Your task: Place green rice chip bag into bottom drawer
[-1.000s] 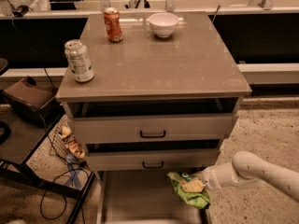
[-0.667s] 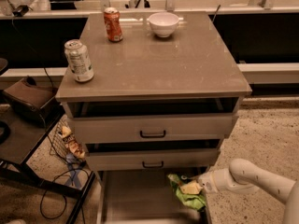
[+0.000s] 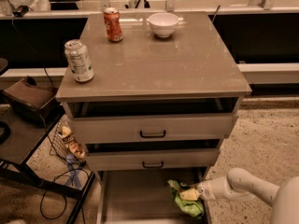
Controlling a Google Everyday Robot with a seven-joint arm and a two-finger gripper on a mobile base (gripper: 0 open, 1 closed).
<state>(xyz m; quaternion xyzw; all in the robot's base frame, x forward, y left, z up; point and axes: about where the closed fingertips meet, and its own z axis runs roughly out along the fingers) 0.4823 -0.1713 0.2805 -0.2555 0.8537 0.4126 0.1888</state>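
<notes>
Bright-green crinkled rice chip bag (image 3: 188, 206) lies over the right side of the pulled-out, shallow beige-grey bottom drawer (image 3: 133, 199), with the robot's gripper (image 3: 189, 194) on it.

White and rounded, the robot arm (image 3: 240, 185) reaches in from the lower right, and the gripper at its tip touches the top of the bag; the pincer is pinching the bag. The bag sits close to the drawer's right wall, below the two upper drawers with black bar handles (image 3: 153, 134), both standing slightly open. On the grey-brown cabinet top (image 3: 159, 64) stand a green-and-white drinks can (image 3: 79, 60) near the left front corner, an orange-red can (image 3: 112, 24) farther back, and a white bowl (image 3: 163, 24) just to the right of that can.
</notes>
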